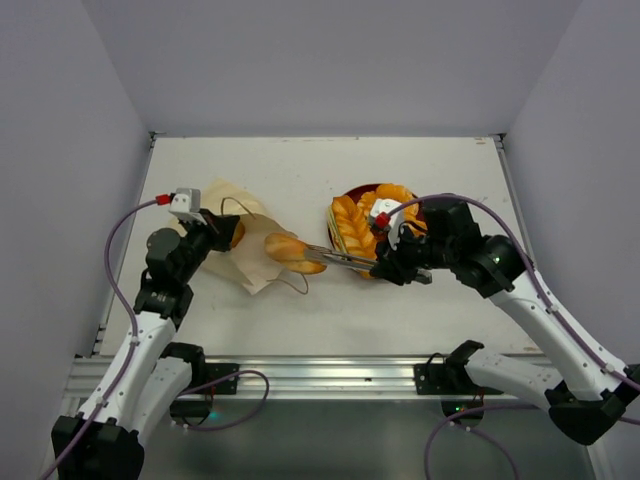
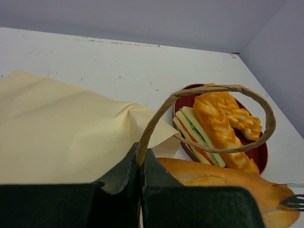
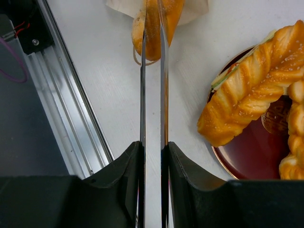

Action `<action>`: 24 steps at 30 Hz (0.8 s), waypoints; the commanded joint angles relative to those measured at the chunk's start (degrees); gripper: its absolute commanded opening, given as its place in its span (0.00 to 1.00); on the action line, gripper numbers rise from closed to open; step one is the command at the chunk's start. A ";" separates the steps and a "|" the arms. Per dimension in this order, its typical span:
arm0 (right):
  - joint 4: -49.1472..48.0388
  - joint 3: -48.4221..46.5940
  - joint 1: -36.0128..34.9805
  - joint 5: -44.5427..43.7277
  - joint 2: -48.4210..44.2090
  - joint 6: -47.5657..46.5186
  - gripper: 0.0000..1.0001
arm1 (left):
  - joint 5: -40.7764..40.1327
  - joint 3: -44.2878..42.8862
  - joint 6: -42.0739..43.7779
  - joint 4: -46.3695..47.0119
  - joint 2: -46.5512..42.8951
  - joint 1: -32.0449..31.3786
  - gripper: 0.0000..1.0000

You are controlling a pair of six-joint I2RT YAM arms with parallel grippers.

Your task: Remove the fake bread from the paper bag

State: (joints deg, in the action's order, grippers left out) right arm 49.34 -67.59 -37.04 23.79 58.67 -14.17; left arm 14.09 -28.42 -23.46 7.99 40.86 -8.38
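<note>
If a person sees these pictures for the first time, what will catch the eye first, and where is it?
First, the glossy long roll, pinched by metal tongs held in the right gripper, at the mouth of the paper bag left of centre. Next, the red plate to the right, piled with a braided loaf and other pieces. The left gripper pinches the bag's loop handle.

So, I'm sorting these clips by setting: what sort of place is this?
Most likely a robotics lab test cell, not a kitchen: a white table boxed in by plain walls, robot arms bolted to an aluminium rail, and fake bread as props.
</note>
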 commanded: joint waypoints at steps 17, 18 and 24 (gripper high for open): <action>-1.18 -0.52 3.11 -11.21 -13.75 1.25 0.00 | -7.93 -7.43 7.29 5.20 14.33 -0.06 0.00; -1.18 -0.52 3.55 -12.01 -13.94 1.25 0.00 | -8.02 -7.52 7.55 5.11 14.86 -0.06 0.00; -1.27 -0.44 5.92 -17.98 -15.52 2.04 0.00 | -7.58 -7.70 7.47 5.02 14.42 -0.06 0.00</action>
State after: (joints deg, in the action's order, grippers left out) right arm 50.02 -67.48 -32.32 10.90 44.05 -13.30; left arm 7.97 -34.09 -17.30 12.56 55.81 -8.38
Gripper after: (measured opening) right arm 0.305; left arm 0.019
